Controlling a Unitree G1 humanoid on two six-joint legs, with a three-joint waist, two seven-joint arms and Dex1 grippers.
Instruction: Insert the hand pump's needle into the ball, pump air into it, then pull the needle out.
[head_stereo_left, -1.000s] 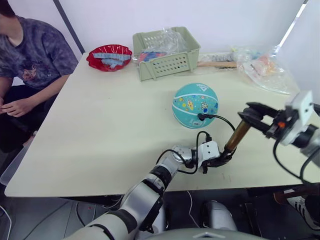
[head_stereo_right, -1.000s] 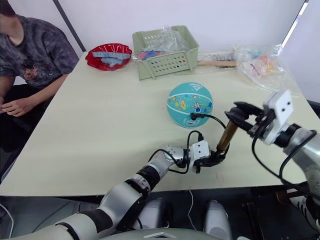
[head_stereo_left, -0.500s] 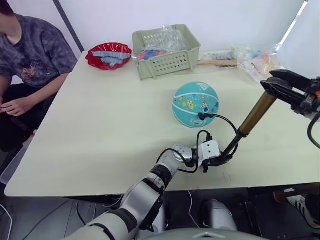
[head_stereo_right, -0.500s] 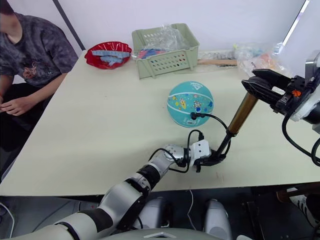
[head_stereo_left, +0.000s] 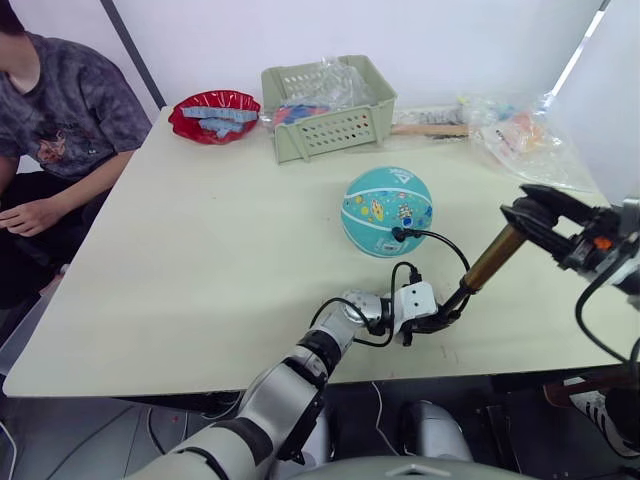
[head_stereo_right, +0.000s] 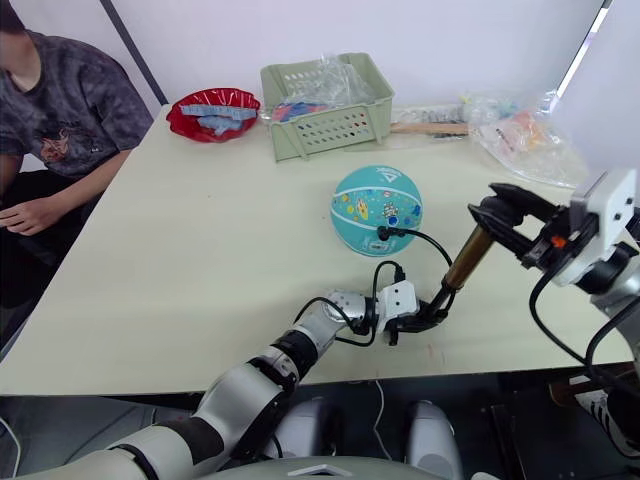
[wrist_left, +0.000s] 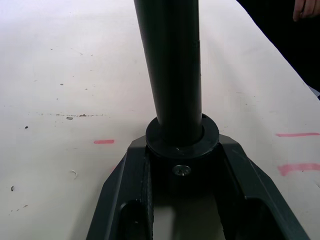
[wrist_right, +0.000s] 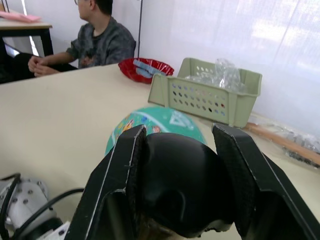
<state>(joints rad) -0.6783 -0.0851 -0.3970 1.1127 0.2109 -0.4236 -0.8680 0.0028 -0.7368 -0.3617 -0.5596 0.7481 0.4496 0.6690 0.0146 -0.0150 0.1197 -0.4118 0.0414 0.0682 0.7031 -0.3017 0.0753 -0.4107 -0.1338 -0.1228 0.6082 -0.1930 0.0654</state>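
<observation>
near the table's front edge, left gripper clamps the hand pump base; right gripper grasps its t-handle. hose runs to the ball mid-table, needle end touching it.

A pale cream table carries everything, its top marked near the front edge by small specks and a few short red lines. The teal ball rests on it right of centre, and the hand pump stands tilted with its lower end on the surface near the front edge. Along the far edge sit a red dish, a pale green basket holding clear plastic, a wooden stick and a crumpled clear bag at the right corner.
</observation>
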